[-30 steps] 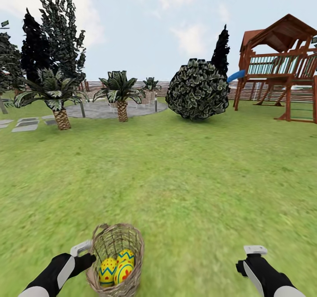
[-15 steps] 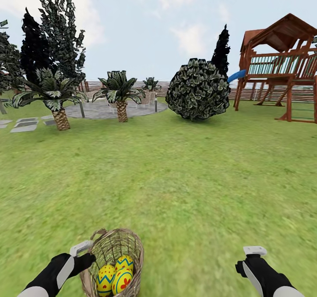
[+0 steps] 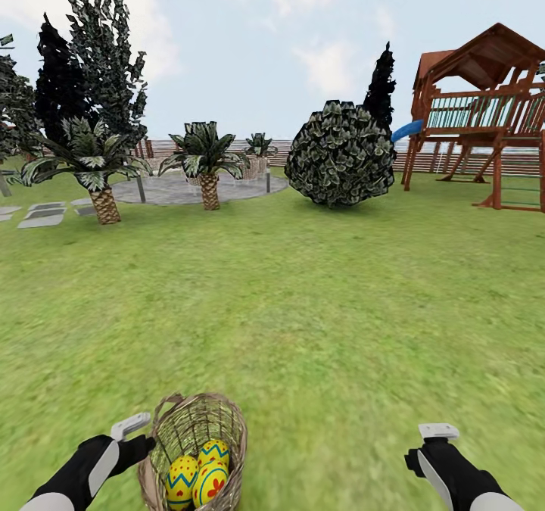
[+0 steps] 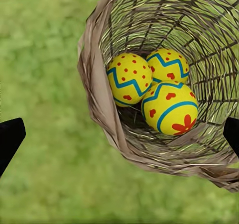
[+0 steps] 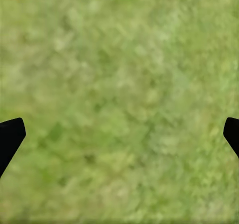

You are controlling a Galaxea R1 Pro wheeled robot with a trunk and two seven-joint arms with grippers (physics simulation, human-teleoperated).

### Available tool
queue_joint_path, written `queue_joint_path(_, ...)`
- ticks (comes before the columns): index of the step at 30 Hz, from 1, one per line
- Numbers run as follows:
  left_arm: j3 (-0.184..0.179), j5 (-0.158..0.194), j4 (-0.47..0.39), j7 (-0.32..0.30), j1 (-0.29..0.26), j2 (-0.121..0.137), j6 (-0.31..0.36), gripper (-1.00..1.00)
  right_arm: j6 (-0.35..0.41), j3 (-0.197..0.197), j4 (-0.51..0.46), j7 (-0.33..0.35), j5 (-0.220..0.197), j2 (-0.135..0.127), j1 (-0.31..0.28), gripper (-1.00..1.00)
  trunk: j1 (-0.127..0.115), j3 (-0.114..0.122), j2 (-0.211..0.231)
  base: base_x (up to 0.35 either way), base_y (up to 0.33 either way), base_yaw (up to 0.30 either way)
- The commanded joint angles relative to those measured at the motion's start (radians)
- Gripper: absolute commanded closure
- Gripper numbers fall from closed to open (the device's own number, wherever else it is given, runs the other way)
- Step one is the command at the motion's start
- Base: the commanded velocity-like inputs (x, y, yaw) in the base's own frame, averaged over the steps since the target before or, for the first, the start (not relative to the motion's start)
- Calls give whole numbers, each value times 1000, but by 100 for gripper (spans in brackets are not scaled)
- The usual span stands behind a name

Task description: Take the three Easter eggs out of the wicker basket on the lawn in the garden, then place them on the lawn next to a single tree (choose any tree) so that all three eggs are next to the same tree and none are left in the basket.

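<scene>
From the head view, the wicker basket (image 3: 193, 450) stands on the lawn (image 3: 318, 322) just ahead of the robot, all three Easter eggs (image 3: 198, 469) inside, so the first pick looks not yet begun; the left gripper (image 3: 130, 428) hangs just beside its rim, while the right gripper (image 3: 439, 434) is held well apart over bare grass. In the left wrist view the fingers (image 4: 10, 137) are spread wide, straddling the rim, so the next move calls for shifting over the eggs and lowering. The right wrist view shows its fingers (image 5: 10, 134) equally spread above grass.

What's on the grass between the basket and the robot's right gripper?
Nothing. In the head view, only bare lawn lies between the wicker basket and the right gripper.
</scene>
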Motion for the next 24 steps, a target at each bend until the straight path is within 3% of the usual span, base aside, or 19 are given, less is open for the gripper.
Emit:
queue_joint_path(1, 2, 11, -2, 4, 0, -1, 6, -100, 6, 8, -2, -6, -9, -1, 0, -100, 0, -1, -1, 0, 0, 0)
queue_joint_path(24, 0, 11, -2, 3, 0, -3, 5, -100, 6, 8, -1, -8, -9, 0, 0, -100, 0, -1, -1, 0, 0, 0)
